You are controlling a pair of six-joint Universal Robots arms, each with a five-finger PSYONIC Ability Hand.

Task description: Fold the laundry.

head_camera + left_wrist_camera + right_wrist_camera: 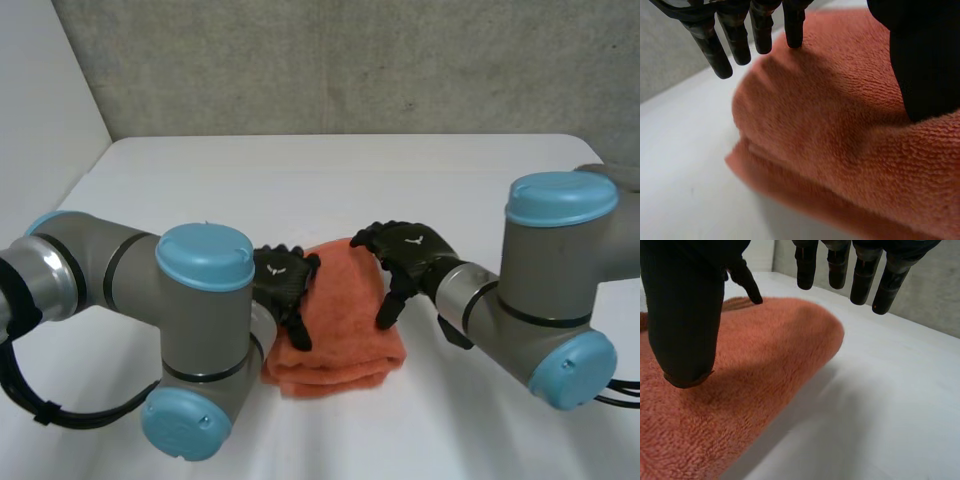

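Your orange towel (338, 320) already lies folded into a thick, layered bundle on the worktop (300, 170), between both hands. Your left hand (283, 280) sits at its left edge, fingers (794, 27) released, one tip touching the pile. Your right hand (410, 255) hovers over the right edge, fingers (861, 282) loose, gripping nothing. Judging by this, only a final fold or smoothing may be left.

The towel (340, 320) is orange terry cloth with a fuzzy, looped, matt nap. The table (300, 180) is white, smooth and matt. The far wall (350, 60) looks like rough, speckled grey concrete. The arm joints (95, 268) look like dull grey metal, and their light-blue caps (205, 257) like smooth, faintly shiny plastic. The left hand (283, 283) and right hand (410, 255) are matt black.
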